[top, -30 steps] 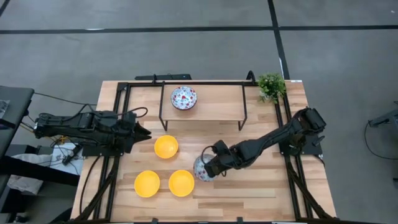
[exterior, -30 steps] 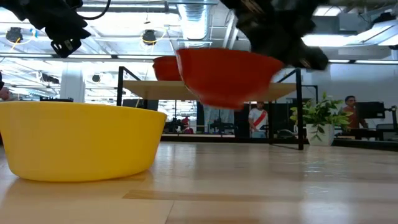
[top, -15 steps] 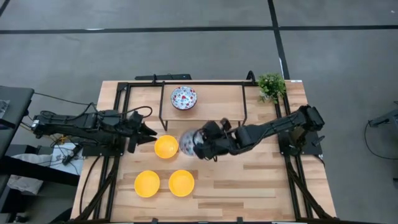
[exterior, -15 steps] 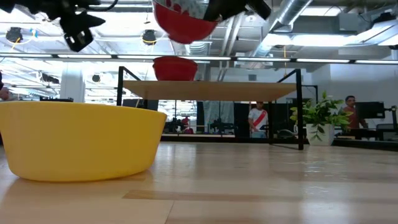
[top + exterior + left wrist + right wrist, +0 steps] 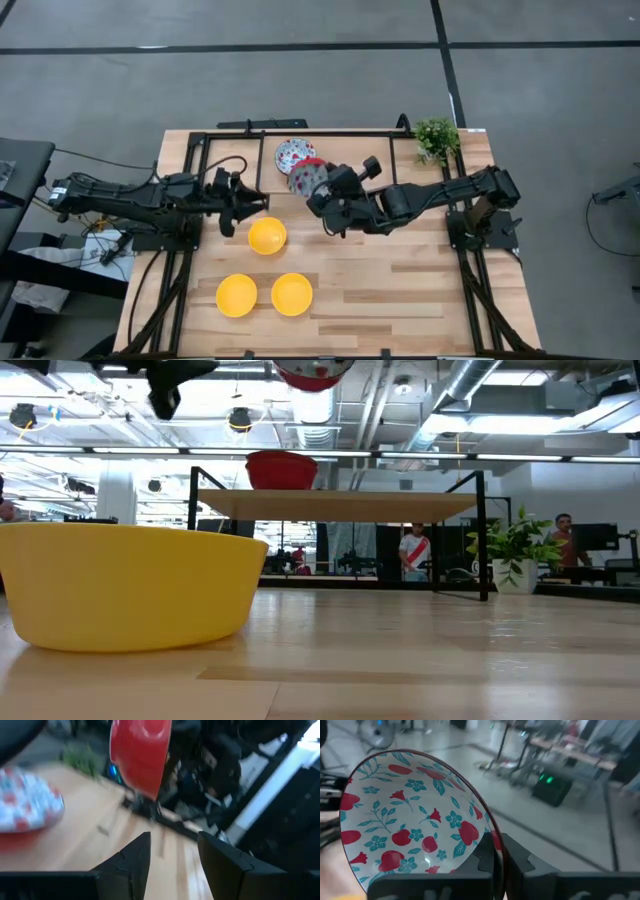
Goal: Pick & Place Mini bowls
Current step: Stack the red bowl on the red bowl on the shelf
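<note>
I have my right gripper [image 5: 322, 190] pinched shut on the rim of a floral bowl [image 5: 308, 176] — tilted on edge, aloft beside its twin [image 5: 292, 153] on the raised shelf [image 5: 350, 165], where I judge it belongs — while my left gripper [image 5: 248, 203] rises part-open, empty, near a yellow bowl [image 5: 267, 236].

Potted plant [image 5: 436, 137], shelf [image 5: 340, 160], table [image 5: 400, 290]
</note>
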Motion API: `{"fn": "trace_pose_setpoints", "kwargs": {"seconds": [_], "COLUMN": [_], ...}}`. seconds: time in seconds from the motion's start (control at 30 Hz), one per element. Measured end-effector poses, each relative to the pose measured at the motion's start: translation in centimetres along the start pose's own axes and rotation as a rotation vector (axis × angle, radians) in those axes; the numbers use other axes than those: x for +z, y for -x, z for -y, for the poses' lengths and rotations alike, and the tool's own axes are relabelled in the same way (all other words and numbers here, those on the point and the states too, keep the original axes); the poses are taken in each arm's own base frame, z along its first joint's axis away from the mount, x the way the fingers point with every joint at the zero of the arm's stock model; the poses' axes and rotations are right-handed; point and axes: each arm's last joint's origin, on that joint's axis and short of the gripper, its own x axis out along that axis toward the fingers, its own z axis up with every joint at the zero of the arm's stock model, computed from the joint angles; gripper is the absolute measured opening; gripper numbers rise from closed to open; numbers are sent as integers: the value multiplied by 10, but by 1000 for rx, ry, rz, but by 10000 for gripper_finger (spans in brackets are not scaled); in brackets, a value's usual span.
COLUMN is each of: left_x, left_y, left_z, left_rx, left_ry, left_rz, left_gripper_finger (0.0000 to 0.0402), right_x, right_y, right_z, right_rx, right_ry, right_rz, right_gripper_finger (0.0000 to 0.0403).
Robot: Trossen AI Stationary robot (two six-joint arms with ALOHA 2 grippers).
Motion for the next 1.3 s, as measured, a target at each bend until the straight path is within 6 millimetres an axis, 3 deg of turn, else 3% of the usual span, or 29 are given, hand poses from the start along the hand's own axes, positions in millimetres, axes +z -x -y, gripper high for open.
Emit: {"fn": "trace_pose_setpoints", "kwargs": {"seconds": [0.37,0.53,0.87,1.03,1.3], "left_x": [16,21,34,52,69], "left_y": [-14,-17,-39,-51,-58], "left_z": [6,7,13,20,22], "left_rx": [44,91,211,317,402], "left_ry": [-229,-294,-456,-560,-584], "left_rz": [240,326,366,383,411], "left_gripper_finger": [150,150,150,150,150], "right_x": [30,35,42,47,56], "right_y": [2,3,-3,-13,-28], "right_z": [-7,-7,-3,1,2], "right_rx": [-125,-127,-175,-253,-351], "right_ry": [116,130,114,189,322], "right_rz": [164,179,191,178,156], "right_gripper_finger": [1,1,1,0,0]}}
